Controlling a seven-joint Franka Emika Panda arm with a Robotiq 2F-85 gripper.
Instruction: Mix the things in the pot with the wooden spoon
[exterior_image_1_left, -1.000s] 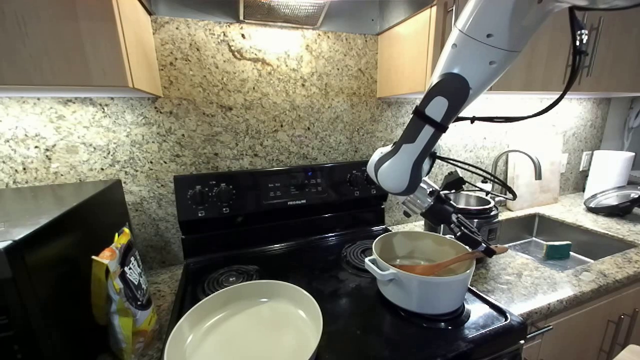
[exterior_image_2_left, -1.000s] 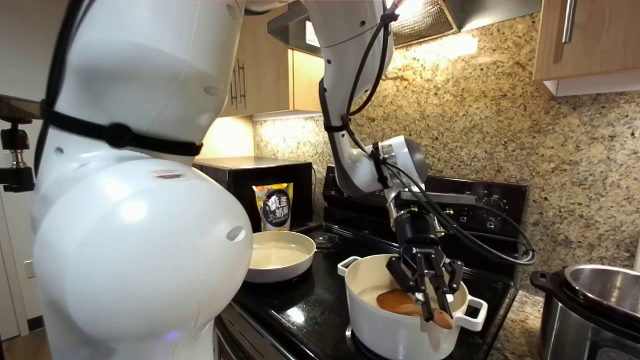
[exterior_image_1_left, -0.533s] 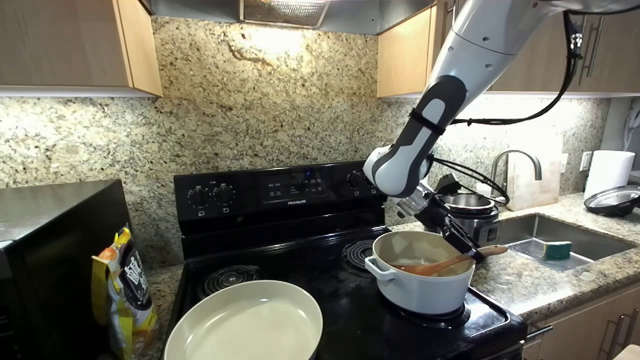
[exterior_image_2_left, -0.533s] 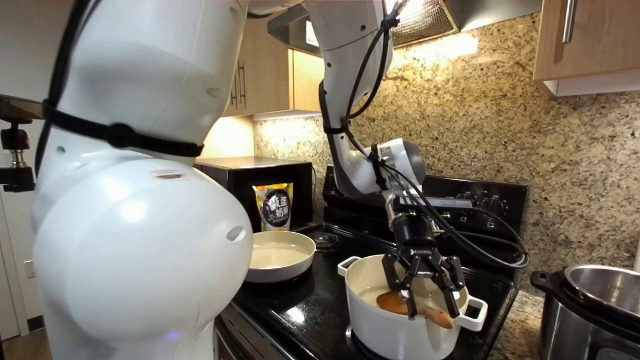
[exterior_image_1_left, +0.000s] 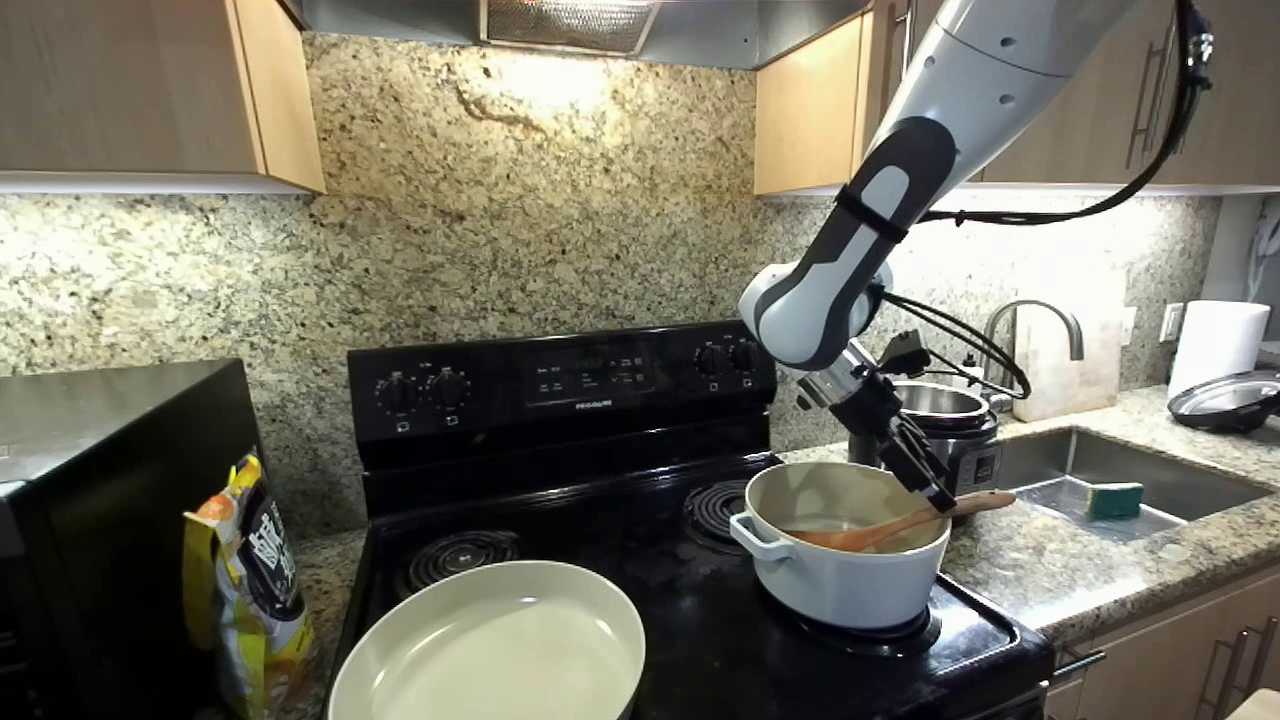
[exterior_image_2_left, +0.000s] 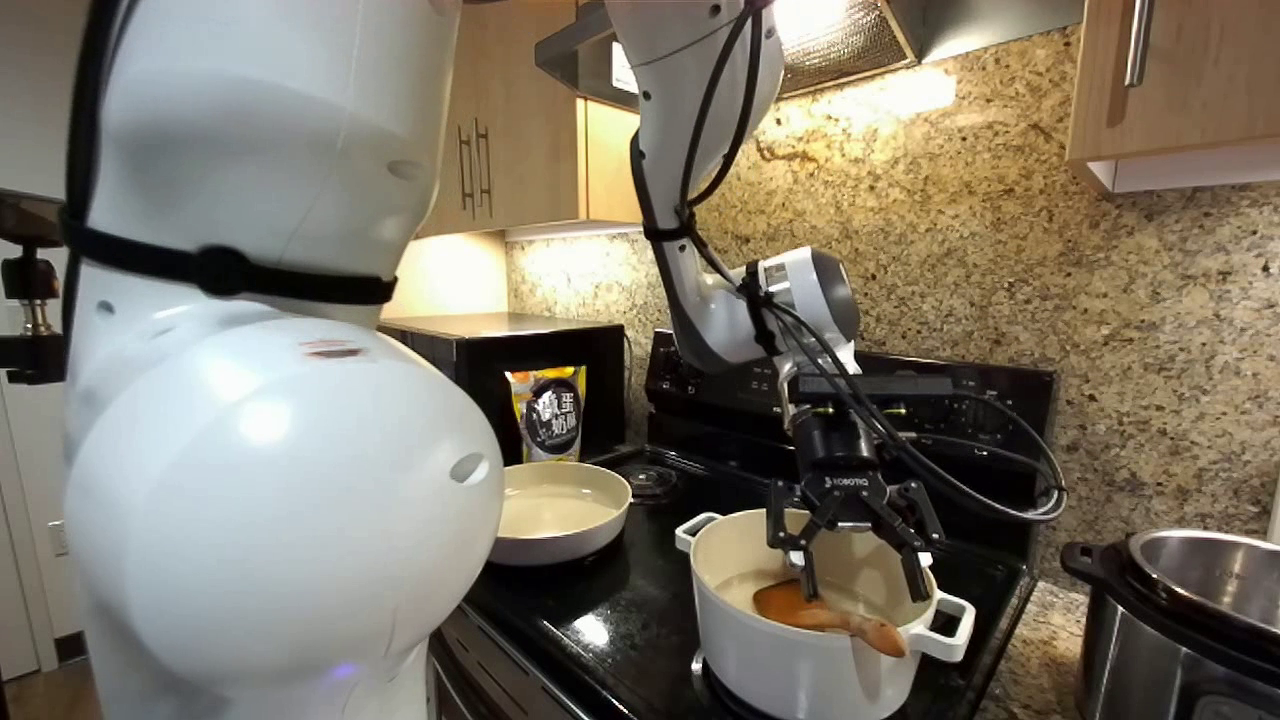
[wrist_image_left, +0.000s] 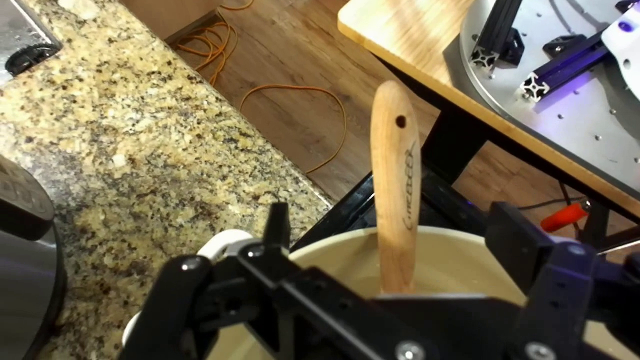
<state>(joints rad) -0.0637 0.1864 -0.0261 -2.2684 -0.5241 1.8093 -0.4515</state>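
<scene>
Up close in an exterior view is a big, white robot arm (exterior_image_2_left: 280, 500). Next comes a shiny round steel pot with black handles (exterior_image_2_left: 1130, 640), on the speckled stone counter (exterior_image_2_left: 1050, 630). Past it, on the black stove (exterior_image_2_left: 650, 590), sits a deep, round, white pot (exterior_image_2_left: 770, 665). A light-brown wooden spoon (exterior_image_2_left: 838, 620) leans in it, bowl inside, handle out over the rim. The dark letters (wrist_image_left: 410, 185) on it are too curly to read. Over the spoon, the black metal hand (exterior_image_2_left: 863, 590) says ROBOTIQ. Its two fingers (exterior_image_2_left: 809, 580) are spread wide and hold nothing; I cannot tell if one touches the spoon. Farther off are a wide, shallow, cream dish (exterior_image_2_left: 560, 510) and a yellow and black bag (exterior_image_2_left: 550, 410) with white Chinese writing. At the stove's back, a black panel (exterior_image_1_left: 500, 395) says FRIGIDAIRE.
</scene>
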